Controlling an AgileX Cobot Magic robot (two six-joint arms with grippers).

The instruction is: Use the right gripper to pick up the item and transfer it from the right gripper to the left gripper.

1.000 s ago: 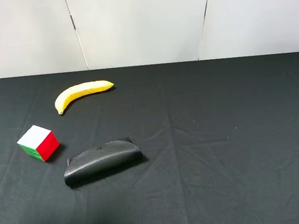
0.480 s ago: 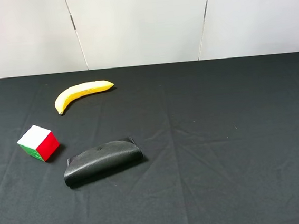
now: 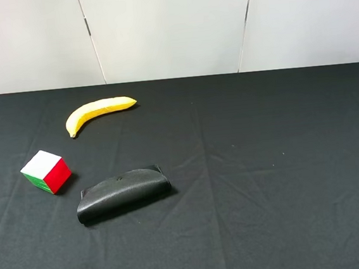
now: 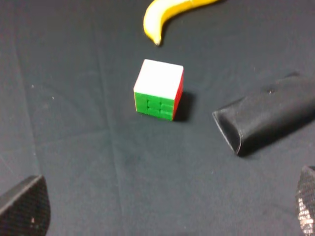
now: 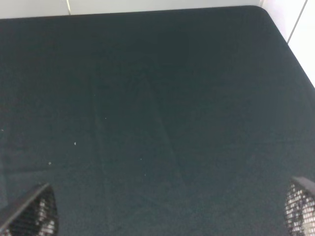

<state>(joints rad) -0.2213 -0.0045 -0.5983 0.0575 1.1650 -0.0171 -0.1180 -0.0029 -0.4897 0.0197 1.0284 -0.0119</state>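
Observation:
The item, a small puzzle cube (image 3: 46, 171) with white top, red and green sides, rests on the black table at the left; the left wrist view shows the cube (image 4: 158, 89) ahead of my left gripper (image 4: 165, 211). That gripper is open, its fingertips (image 4: 24, 209) spread wide with nothing between them, well short of the cube. My right gripper (image 5: 165, 211) is also open and empty, over bare black cloth on the right side. Neither arm appears in the exterior high view.
A yellow banana (image 3: 98, 111) lies behind the cube. A flat black pouch (image 3: 123, 192) lies to the cube's right, also seen as the pouch (image 4: 268, 113) in the left wrist view. The table's far right corner (image 5: 263, 10) meets a white wall.

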